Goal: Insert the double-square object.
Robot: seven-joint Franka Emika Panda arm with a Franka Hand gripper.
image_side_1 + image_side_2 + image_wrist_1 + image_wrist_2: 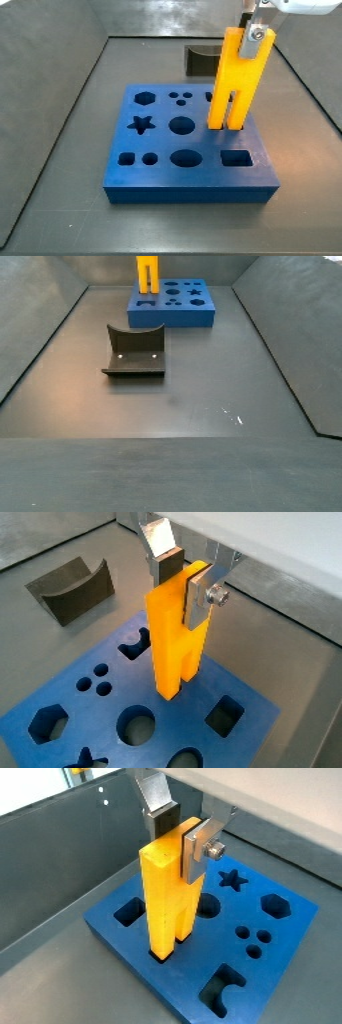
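The double-square object is a long yellow-orange bar. It hangs upright with its two square prongs pointing down. My gripper is shut on its upper end; it also shows in a wrist view and at the top of a side view. The bar stands over the blue block with shaped holes, near one edge of the block. The prong tips are at or just above the block's top face; I cannot tell if they touch. In a side view the bar rises over the block at the far end.
A dark grey curved piece stands on the floor apart from the block, also seen in a wrist view and behind the block in a side view. Grey sloping walls ring the floor.
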